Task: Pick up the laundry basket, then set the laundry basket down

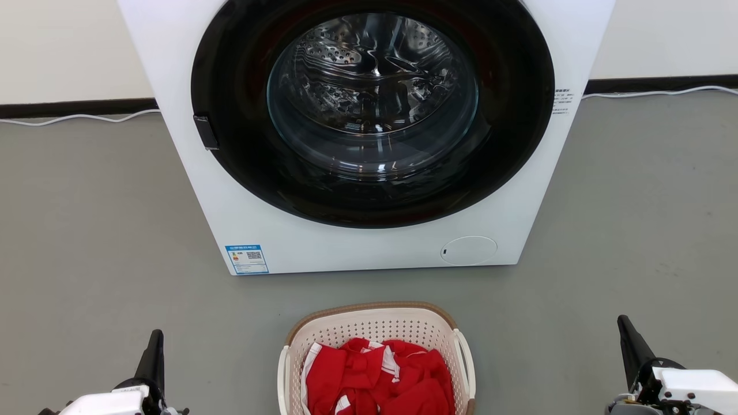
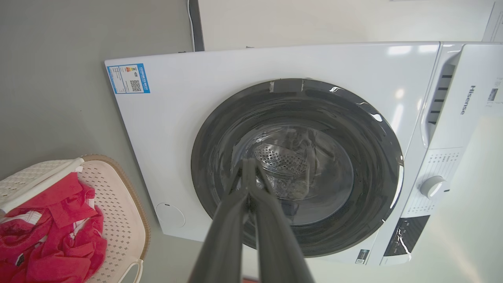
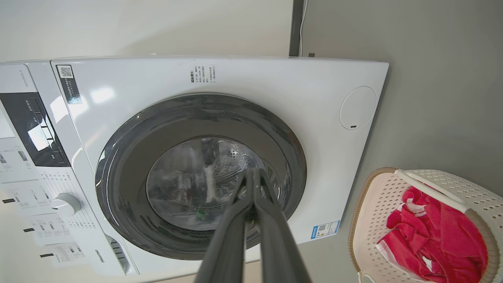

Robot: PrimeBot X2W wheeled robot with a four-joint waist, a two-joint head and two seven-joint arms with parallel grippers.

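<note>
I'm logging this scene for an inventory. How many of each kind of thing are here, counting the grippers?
Washing machine: 1
Laundry basket: 1
Heap of red-and-white laundry: 1
Grippers: 2 (left gripper, right gripper)
Total: 5

washing machine (image 1: 369, 248): on floor (image 1: 86, 230), behind laundry basket (image 1: 375, 327)
clothes (image 1: 380, 380): in laundry basket
left hand (image 1: 157, 340): left of basket
right hand (image 1: 625, 325): right of basket

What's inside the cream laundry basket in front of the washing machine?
The cream perforated plastic laundry basket holds crumpled red fabric with white stripes, piled loosely. The fabric covers the basket's floor, so anything lying beneath it cannot be seen.
</note>
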